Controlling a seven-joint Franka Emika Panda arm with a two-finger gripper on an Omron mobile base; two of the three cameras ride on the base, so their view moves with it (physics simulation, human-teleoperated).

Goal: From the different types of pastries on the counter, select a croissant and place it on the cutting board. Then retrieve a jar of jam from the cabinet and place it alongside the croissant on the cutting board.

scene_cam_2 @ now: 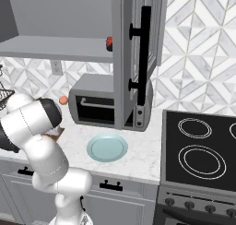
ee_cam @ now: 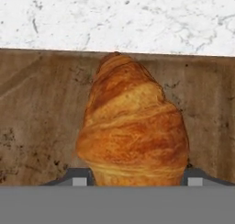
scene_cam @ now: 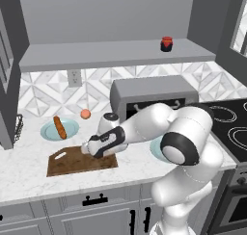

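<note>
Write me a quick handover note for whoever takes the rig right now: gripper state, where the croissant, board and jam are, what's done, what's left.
Gripper: shut on the croissant, one finger at each side of it, low over the cutting board.
Croissant: above the board near its far edge in the hand view; whether it is already resting on the wood is unclear.
Jar of jam: on the cabinet shelf, upper right, untouched.
The long pastry is on its teal plate behind the board.
Done: croissant picked and brought to the board.
Left: release it, then fetch the jam and set it beside the croissant.
</note>
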